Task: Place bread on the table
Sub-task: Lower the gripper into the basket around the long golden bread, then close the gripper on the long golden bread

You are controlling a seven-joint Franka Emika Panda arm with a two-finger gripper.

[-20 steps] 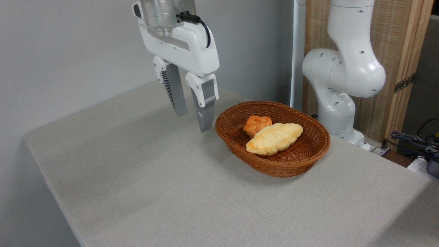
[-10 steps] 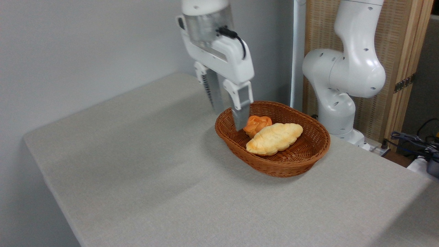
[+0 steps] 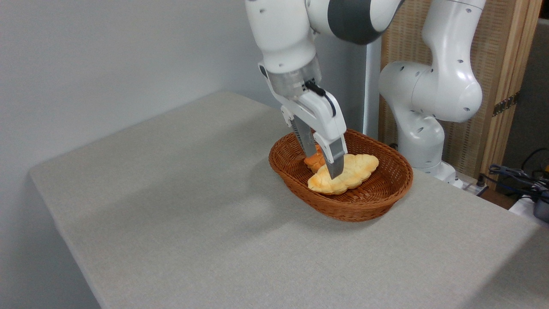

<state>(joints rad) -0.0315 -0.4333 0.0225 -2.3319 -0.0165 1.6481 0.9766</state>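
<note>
Golden bread [image 3: 349,174] lies under the parted gripper [image 3: 324,165].

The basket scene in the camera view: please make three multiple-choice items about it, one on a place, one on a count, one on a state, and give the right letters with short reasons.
1. Where does the bread lie?
A. on the bare table
B. inside the wicker basket
C. on the floor

2. How many baked items are in the basket?
A. one
B. two
C. four

3. How is the pincer?
A. open, its fingers lowered over the bread
B. high above the table's left part
C. lifting the basket

Answers:
1 B: the pale loaf rests within the brown woven rim.
2 B: the loaf and a small orange bun, partly hidden behind the fingers.
3 A: there is a gap between the two fingers, whose tips reach down at the loaf.
</note>
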